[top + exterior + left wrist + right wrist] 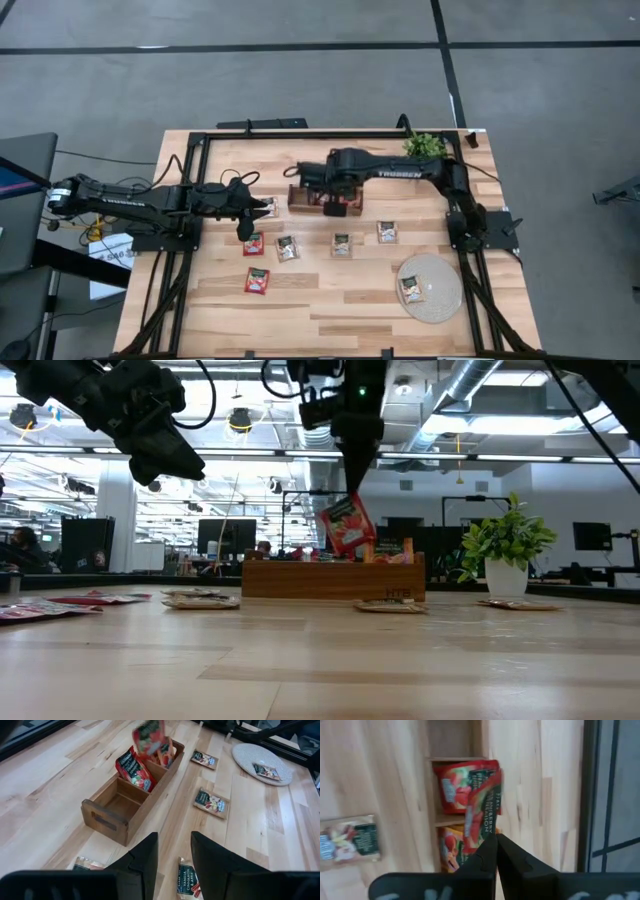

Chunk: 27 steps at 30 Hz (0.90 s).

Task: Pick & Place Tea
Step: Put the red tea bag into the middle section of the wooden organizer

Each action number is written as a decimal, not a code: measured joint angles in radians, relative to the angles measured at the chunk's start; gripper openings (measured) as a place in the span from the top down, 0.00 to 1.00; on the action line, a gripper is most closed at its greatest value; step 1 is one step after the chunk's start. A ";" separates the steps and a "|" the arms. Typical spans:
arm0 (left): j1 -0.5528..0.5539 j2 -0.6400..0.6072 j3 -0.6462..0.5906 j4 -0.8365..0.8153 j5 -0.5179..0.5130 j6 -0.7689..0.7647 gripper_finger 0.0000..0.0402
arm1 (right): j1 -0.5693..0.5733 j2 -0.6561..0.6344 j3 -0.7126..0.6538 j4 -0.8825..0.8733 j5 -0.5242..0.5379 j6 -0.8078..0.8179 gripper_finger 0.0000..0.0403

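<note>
A wooden box (pixel 300 197) with compartments stands at the table's far middle, and red tea sachets (pixel 134 770) stand in it. My right gripper (pixel 356 488) hangs above the box, shut on one red tea sachet (pixel 347 525). Several more sachets lie flat on the table in front of the box (pixel 288 247) (pixel 341 243) (pixel 257 281). One lies on the round woven mat (pixel 445 290). My left gripper (pixel 174 840) waits open at the left of the box, near a pale sachet (pixel 253 243), with nothing between its fingers. My right gripper pinches the red sachet by its upper edge (pixel 487 827) between its two shut fingers. The fingers come from above, pointing steeply down. The sachet hangs tilted below the fingertips, clear of the box and over its filled compartments (pixel 462 785).
A small green plant in a white pot (pixel 425 145) stands at the far right corner. The black frame (pixel 300 135) runs along the table's far edge and sides. Bare wood lies along the near edge.
</note>
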<state>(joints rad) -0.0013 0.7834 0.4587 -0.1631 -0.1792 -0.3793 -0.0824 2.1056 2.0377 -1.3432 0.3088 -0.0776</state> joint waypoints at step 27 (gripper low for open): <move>0.000 0.000 0.000 0.000 -0.022 0.001 0.73 | -0.061 0.010 0.000 0.156 -0.132 -0.010 1.00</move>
<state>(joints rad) -0.0013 0.7834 0.4587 -0.1631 -0.2012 -0.3782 -0.1430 2.1154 2.0376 -1.1874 0.1765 -0.0873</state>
